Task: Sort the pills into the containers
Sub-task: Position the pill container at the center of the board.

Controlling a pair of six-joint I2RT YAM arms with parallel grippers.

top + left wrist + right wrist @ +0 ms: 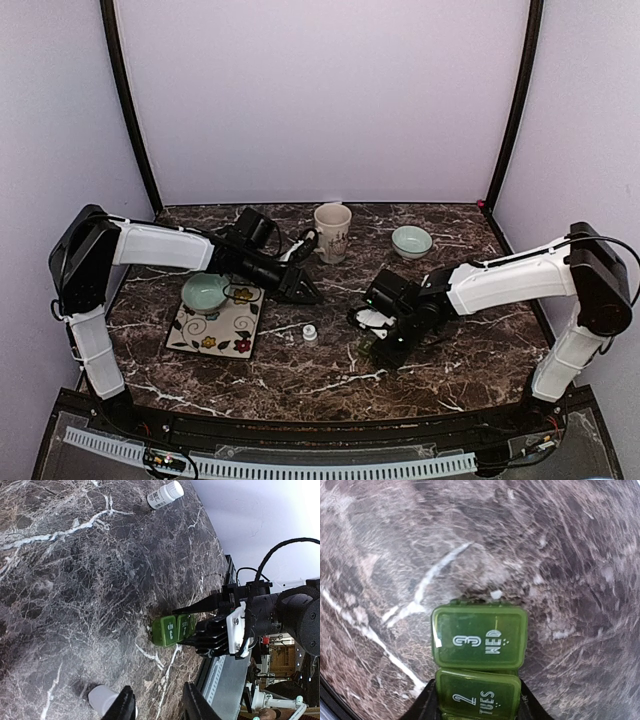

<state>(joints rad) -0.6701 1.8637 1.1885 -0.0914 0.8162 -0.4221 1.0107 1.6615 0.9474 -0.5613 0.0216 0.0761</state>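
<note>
A dark marble worktop (330, 390) is being shown, with pale walls behind it. The green pill box (479, 636) is being pinched by the right end effector (368, 338), with one finger on each side of the part marked TUES. The part marked WED is sticking out in front of those fingers. It cannot be told if the box is touching the worktop or is just over it. Both lids that can be seen are shut.

The left end effector (157, 705) is being held with its fingers spread and nothing between them. The pill box is being held ahead of it, well apart. A small white bottle (102, 699) is sitting just beside one of its fingers. No pills can be seen.

The box is probably being held so that it can be moved across the worktop. To do this well, the box should be kept flat and low. It should be squeezed only at the sides, so the lids are not being pressed shut.
</note>
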